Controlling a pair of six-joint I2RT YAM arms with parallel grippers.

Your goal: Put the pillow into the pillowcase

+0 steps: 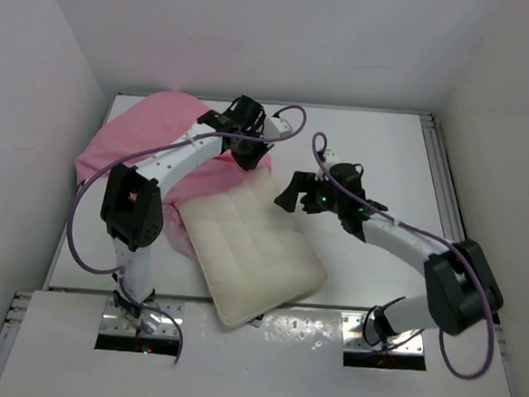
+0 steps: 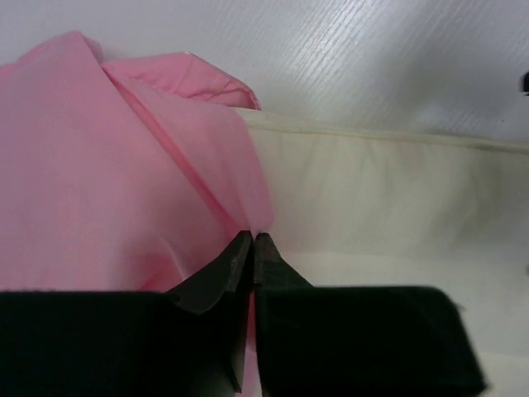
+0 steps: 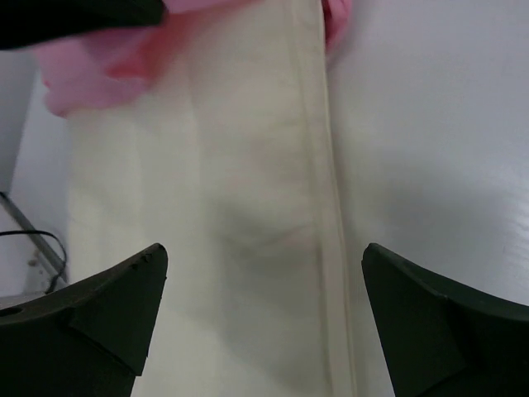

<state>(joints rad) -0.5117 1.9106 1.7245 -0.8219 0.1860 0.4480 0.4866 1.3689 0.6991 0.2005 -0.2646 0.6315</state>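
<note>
The cream pillow [image 1: 252, 248] lies slantwise in the middle of the table, its far end against the pink pillowcase [image 1: 137, 144], which is heaped at the back left. My left gripper [image 1: 249, 157] is at the pillow's far end. In the left wrist view it [image 2: 252, 237] is shut on a fold of the pillowcase [image 2: 99, 182], with the pillow [image 2: 397, 190] just beyond. My right gripper [image 1: 292, 193] is open and hovers over the pillow's far right edge. In the right wrist view it [image 3: 264, 256] spans the pillow's seam [image 3: 248, 207], with the pillowcase [image 3: 91, 78] at the top.
White walls close in the table at the back and on both sides. A metal rail [image 1: 439, 165] runs along the right edge. The pillow's near corner overhangs the front edge by the arm bases. A black cable [image 3: 37, 240] loops at the table's edge.
</note>
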